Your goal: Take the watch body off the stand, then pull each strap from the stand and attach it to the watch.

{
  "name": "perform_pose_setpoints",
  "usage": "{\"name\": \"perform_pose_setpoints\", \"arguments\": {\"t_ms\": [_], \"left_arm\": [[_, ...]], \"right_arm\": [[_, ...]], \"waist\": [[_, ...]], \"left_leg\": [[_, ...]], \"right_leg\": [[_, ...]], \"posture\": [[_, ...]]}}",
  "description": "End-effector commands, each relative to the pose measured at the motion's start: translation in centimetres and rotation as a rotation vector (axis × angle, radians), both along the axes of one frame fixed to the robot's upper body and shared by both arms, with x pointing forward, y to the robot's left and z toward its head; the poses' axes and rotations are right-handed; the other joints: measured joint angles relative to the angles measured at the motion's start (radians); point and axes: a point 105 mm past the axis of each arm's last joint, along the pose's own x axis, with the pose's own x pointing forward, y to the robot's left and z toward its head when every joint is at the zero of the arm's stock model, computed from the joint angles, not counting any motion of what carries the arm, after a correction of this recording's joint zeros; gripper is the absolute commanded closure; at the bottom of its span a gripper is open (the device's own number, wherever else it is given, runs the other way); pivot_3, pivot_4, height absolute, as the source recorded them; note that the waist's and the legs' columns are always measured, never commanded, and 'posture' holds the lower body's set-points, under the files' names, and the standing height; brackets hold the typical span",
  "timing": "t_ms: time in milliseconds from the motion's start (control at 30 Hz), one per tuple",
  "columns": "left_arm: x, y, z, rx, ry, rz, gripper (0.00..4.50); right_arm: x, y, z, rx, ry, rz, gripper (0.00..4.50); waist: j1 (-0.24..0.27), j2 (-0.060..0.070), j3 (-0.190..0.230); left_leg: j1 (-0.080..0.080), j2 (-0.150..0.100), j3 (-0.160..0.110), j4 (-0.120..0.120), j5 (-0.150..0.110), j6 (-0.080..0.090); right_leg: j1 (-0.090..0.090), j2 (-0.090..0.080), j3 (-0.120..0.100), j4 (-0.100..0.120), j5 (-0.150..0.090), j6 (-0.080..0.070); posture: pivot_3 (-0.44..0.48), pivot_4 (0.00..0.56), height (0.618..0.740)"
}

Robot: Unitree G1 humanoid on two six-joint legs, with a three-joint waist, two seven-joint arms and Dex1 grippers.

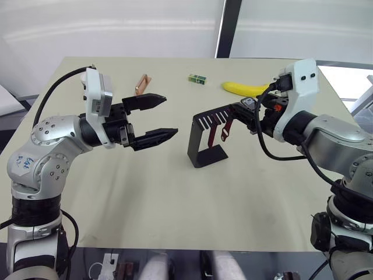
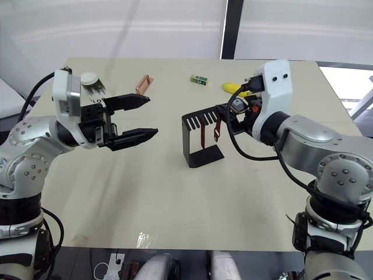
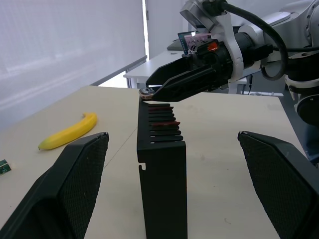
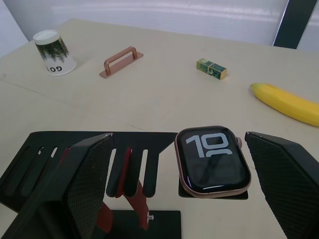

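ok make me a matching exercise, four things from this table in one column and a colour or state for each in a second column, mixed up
Things:
1. watch body
2. straps
3. banana
4. left end effector

Colour or state:
A. yellow, lying on the table
B. open, holding nothing
C. dark red, hanging from the stand's slots
D. resting on the end of the stand's top arm, screen up

Pairs: 1-D, 2-C, 3-A, 4-B
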Motion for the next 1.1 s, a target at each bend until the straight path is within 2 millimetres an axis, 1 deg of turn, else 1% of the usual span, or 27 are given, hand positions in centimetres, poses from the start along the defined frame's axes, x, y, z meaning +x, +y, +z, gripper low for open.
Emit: {"name": "perform_pose_setpoints", "arguments": {"t_ms": [33,333,400,900,1100], "left_arm": [[-0.8,-0.3,0.5,0.014,-0.049,-0.016,0.0],[-1.1,-0.3,0.7,0.017,-0.052,-0.016,0.0],[-1.0,-0.3,0.7,0.015,-0.053,-0.014,0.0],[-1.0,-0.5,0.9,0.011,-0.059,-0.008,0.0],[-0.9,-0.5,1.0,0.01,-0.061,-0.005,0.0]], "right_arm": [[0.0,-0.4,1.2,0.0,-0.047,-0.036,0.03],[-0.2,-0.9,1.3,-0.012,-0.052,-0.049,0.03],[-0.2,-0.9,1.2,-0.017,-0.05,-0.047,0.53],[0.1,-1.6,0.8,-0.029,-0.039,-0.079,0.53],[0.1,-1.6,0.5,-0.035,-0.031,-0.075,0.53]], "waist": [[0.0,0.0,0.0],[0.001,0.0,0.0],[0.0,0.0,0.0],[0.001,0.0,0.0],[0.001,0.0,0.0]], "left_leg": [[0.0,0.0,0.0,0.0,0.0,0.0],[0.0,0.0,0.0,0.0,0.0,0.0],[0.0,0.0,0.0,0.0,0.0,0.0],[-0.001,0.0,-0.001,0.0,0.0,0.0],[-0.001,0.0,-0.001,0.0,0.0,0.0]], "right_leg": [[0.0,0.0,0.0,0.0,0.0,0.0],[0.0,0.0,0.0,0.0,0.0,0.0],[0.0,0.0,0.0,0.0,0.0,0.0],[0.0,0.0,0.0,-0.001,0.0,0.0],[0.0,0.0,0.0,-0.001,0.0,0.0]], "posture": [[0.0,0.15,0.74],[0.0,0.15,0.74],[0.0,0.15,0.74],[0.0,0.15,0.74],[0.0,0.15,0.74]]}}
